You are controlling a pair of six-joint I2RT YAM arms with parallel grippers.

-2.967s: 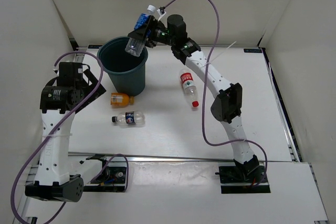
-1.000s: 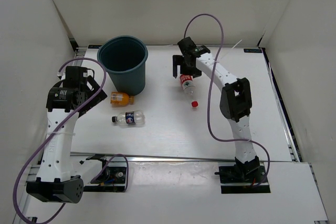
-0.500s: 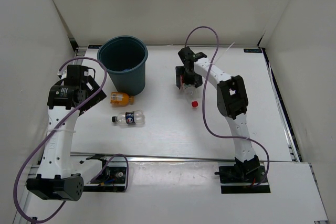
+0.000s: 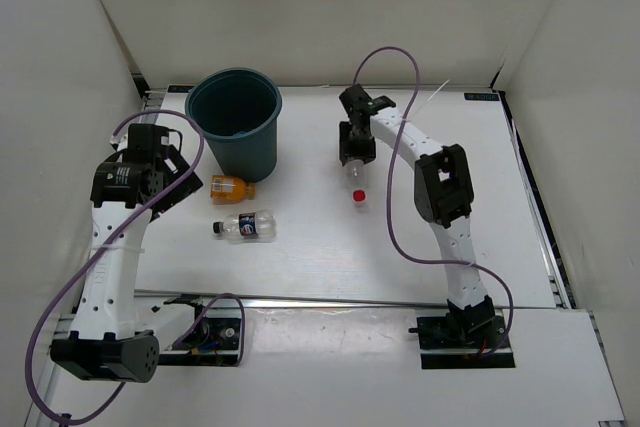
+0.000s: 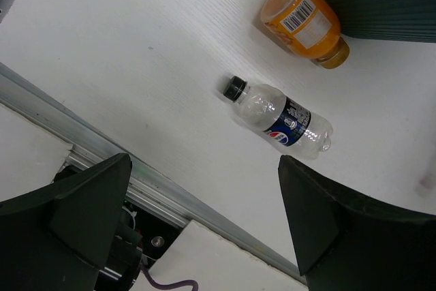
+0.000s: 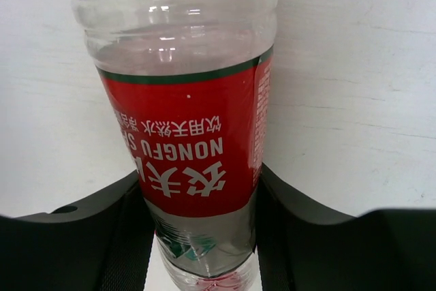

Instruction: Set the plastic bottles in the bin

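My right gripper point(image 4: 353, 159) pinches the red bottle point(image 6: 194, 134) at its label, so the grasp is in hand. Next it needs lifting and swinging to the bin point(image 4: 240, 152) at 9 o'clock. My left gripper point(image 5: 204, 168) hangs spread above the dark bottle point(image 5: 279, 117).

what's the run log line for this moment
right gripper shut on red-label bottle | left gripper open | orange bottle, black-cap bottle on table
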